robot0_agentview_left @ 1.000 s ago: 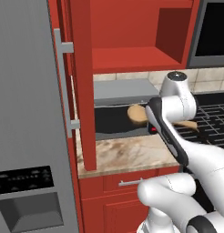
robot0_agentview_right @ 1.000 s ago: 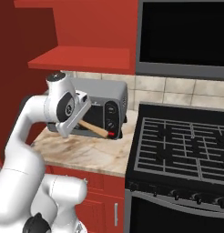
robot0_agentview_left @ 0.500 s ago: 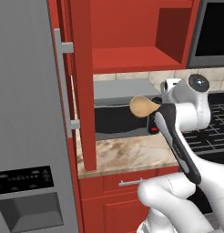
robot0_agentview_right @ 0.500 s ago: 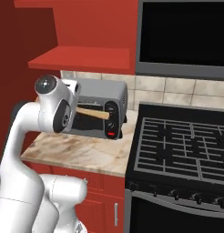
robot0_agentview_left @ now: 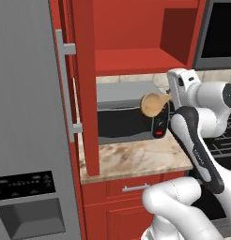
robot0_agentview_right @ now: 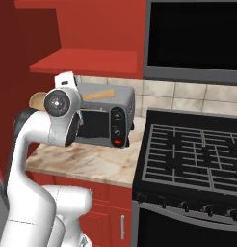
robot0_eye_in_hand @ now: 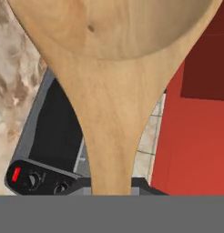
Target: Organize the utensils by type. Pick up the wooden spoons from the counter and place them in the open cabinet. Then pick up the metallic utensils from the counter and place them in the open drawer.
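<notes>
1. Gripper [robot0_agentview_left: 173, 97]: nearly closed, pinched on the handle of the wooden spoon [robot0_agentview_left: 153, 103]. I see it raised above the counter [robot0_agentview_left: 141, 159], level with the top of the toaster oven [robot0_agentview_left: 129, 117].

2. Wooden spoon, position: carried roughly level, bowl pointing toward the open cabinet [robot0_agentview_left: 136, 42], handle trailing out behind the hand in the right base view. It hangs below the cabinet's lower shelf [robot0_agentview_left: 136, 62], not yet inside. In the hand view the bowl and neck run straight out from the hand.

3. Risk, shelf edge: I judge the spoon too low to enter. Pushing forward without lifting first would drive the bowl into the shelf's front edge or the tiled wall beneath it.

4. Risk, cabinet door [robot0_agentview_left: 84, 84]: the open door stands just to the left of the bowl. A wide swing that way could knock the bowl against it and twist the spoon in the jaws.

5. Risk, grip: the hold is on a slim handle with the long end overhanging. Any knock could pivot or drop it onto the toaster oven or the counter.

6. Risk, trailing handle: the free end could catch on the arm when I turn the wrist.
</notes>
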